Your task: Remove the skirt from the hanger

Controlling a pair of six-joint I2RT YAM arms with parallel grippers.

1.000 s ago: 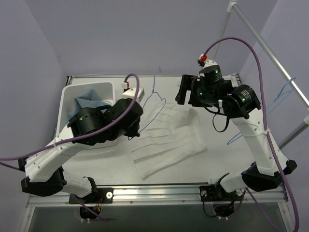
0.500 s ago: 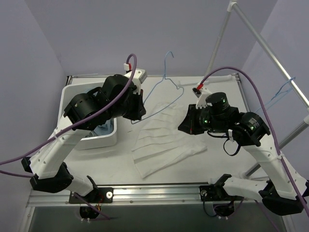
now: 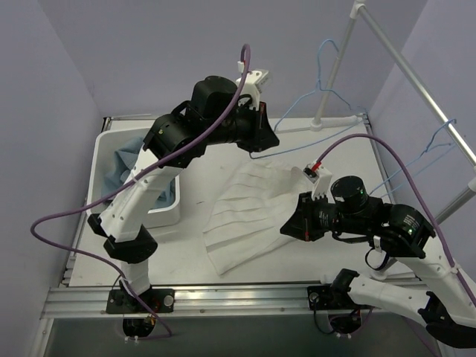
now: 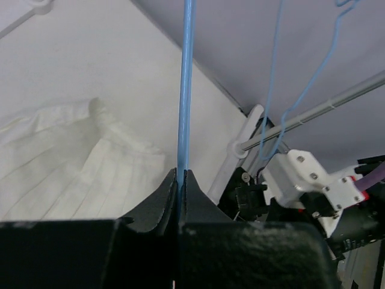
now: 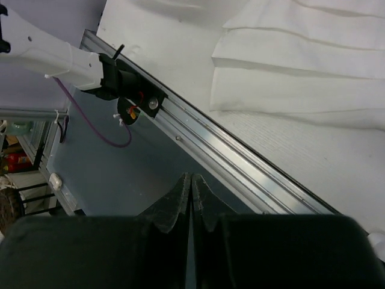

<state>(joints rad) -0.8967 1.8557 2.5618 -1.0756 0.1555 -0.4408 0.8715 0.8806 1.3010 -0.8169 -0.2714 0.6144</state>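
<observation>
The left arm is up high over the far side of the table [image 3: 178, 256]; the left gripper [image 4: 180, 176] is clamped tight on the thin blue wire of the hanger [image 4: 185, 90], and in the wrist view the wire runs straight up out of the pinched fingertips; from above, the hanger hangs in the air, its hook toward the metal rack [image 3: 405, 71] at the back right, well clear of the tabletop.

The skirt [image 3: 249, 216] is off the hanger; it lies flat on the table, white and pleated, spread in a fan near the middle, with its narrow end toward the right and its wide hem toward the left; nothing is gripping it.

The right arm is well above the table on the near right side; the right gripper [image 5: 190, 178] has its fingers pressed together with nothing between them; from above it sits at the skirt's right edge, though well clear of the cloth; its wrist camera looks down past the fingertips at the skirt's hem and the metal rail [image 5: 228, 159] along the near edge of the table.

Over on the left stands a white bin [image 3: 160, 216] with a blue cloth [image 3: 126, 160] bundled inside; a second blue hanger [image 3: 439, 141] hangs on the rack at the far right.
</observation>
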